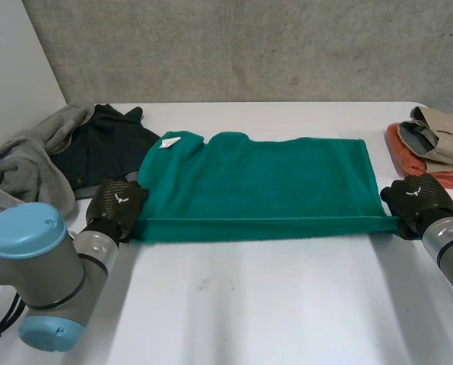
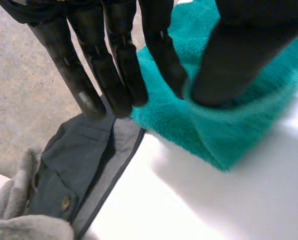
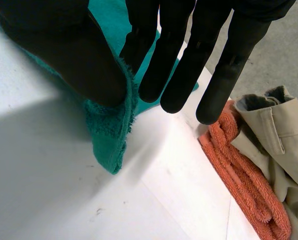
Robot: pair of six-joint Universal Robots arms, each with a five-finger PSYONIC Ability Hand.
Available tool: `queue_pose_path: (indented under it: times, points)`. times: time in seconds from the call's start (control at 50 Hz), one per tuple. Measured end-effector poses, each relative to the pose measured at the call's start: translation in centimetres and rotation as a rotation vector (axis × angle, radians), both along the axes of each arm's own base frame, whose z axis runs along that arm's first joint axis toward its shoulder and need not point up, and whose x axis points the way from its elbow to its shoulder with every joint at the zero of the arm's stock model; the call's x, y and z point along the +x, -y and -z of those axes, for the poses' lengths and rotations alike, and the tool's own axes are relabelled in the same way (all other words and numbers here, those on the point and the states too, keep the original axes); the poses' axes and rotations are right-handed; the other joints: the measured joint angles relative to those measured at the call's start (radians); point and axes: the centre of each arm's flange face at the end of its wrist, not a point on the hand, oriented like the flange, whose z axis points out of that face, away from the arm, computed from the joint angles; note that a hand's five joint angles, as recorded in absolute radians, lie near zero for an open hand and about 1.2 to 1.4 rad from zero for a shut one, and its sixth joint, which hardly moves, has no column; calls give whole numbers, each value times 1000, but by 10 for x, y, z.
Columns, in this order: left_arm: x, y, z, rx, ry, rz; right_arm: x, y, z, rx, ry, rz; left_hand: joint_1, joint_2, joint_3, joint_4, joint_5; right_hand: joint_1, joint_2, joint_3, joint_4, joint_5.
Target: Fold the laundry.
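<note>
A teal towel [image 1: 257, 182] lies spread out on the white table [image 1: 249, 304], its near edge held up by both hands. My left hand [image 1: 117, 204] is at the towel's near left corner. In the left wrist view, its thumb [image 2: 239, 55] and one finger pinch the teal cloth [image 2: 209, 130] while the other fingers stay straight. My right hand [image 1: 418, 199] is at the near right corner. In the right wrist view, its thumb [image 3: 89, 65] and a finger pinch the towel's corner [image 3: 109, 135], which hangs just above the table.
A dark garment [image 1: 109, 148] and a grey one [image 1: 29, 160] are heaped at the far left, close to my left hand. An orange towel [image 1: 413, 156] under beige trousers [image 1: 443, 133] lies at the far right edge. A white label [image 1: 171, 141] shows on the towel's far left.
</note>
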Motion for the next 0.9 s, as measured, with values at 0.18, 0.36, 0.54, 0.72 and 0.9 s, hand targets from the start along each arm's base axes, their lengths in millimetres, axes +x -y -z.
queue_pose_path:
  times: [0.18, 0.36, 0.54, 0.72, 0.9]
  points:
    - [6, -23, -33, -66, 62, 22, -1, -9, -19, 2, -49, -14, 60, 146, 143, 146, 102, 0, 0, 0, 0, 0]
    - [15, -78, -121, -168, 1, 64, -13, -45, -97, -35, -249, -57, 60, 148, 147, 147, 102, 0, 0, 0, 0, 0]
    - [19, -111, -164, -222, -28, 101, -26, -71, -156, -148, -383, -42, 60, 148, 147, 148, 102, 0, 0, 0, 0, 0]
    - [9, -81, -93, 28, 84, 95, -33, -35, -103, 49, -397, -54, 60, 148, 147, 151, 102, 0, 0, 0, 0, 0]
    - [-12, -24, -48, 20, 98, 83, -32, 16, -43, 86, -427, -1, 60, 148, 147, 151, 102, 0, 0, 0, 0, 0]
